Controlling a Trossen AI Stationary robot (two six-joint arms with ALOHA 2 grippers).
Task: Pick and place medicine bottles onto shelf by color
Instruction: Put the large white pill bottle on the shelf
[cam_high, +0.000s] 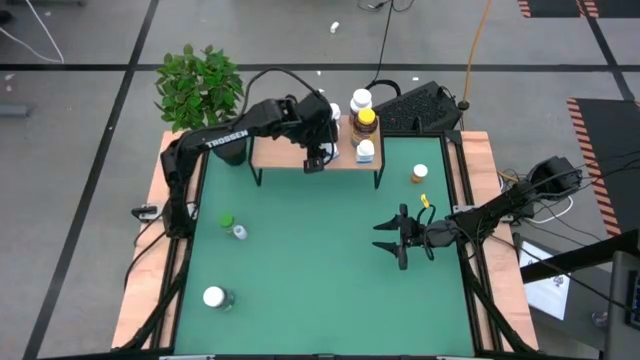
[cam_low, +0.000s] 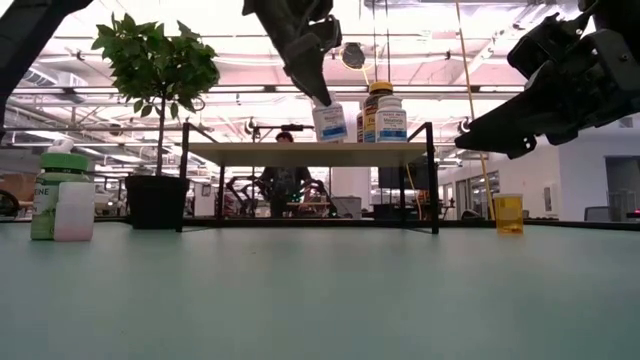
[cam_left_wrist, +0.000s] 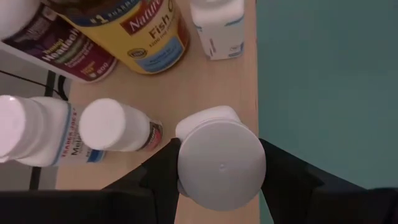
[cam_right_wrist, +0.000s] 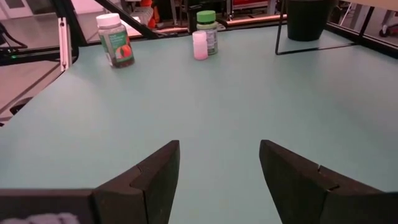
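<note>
Green felt table (cam_high: 320, 280), and the left end effector (cam_high: 316, 160) is sitting over the light-wood shelf (cam_high: 285, 152) at roughly 12 o'clock, front edge. Its fingers are hugging a white-capped bottle (cam_left_wrist: 219, 160) on both sides, so it's grasping that one, with the bottle's base right at the board. Just beside it on the shelf there are two more white-capped bottles (cam_left_wrist: 115, 126), and further along an amber fish-oil bottle with a yellow cap (cam_high: 366, 121) plus a small white one (cam_high: 365, 151).

The right end effector (cam_high: 402, 238) is hanging above the table around 3 o'clock, fingers spread apart, nothing in them.

Down on the table: a green-capped bottle (cam_high: 227, 221) with a tiny white vial (cam_high: 239, 232) touching it at about 9 o'clock, a white-lidded bottle (cam_high: 214, 297) near 7 o'clock, and a white-capped orange one (cam_high: 419, 174) around 2 o'clock.
</note>
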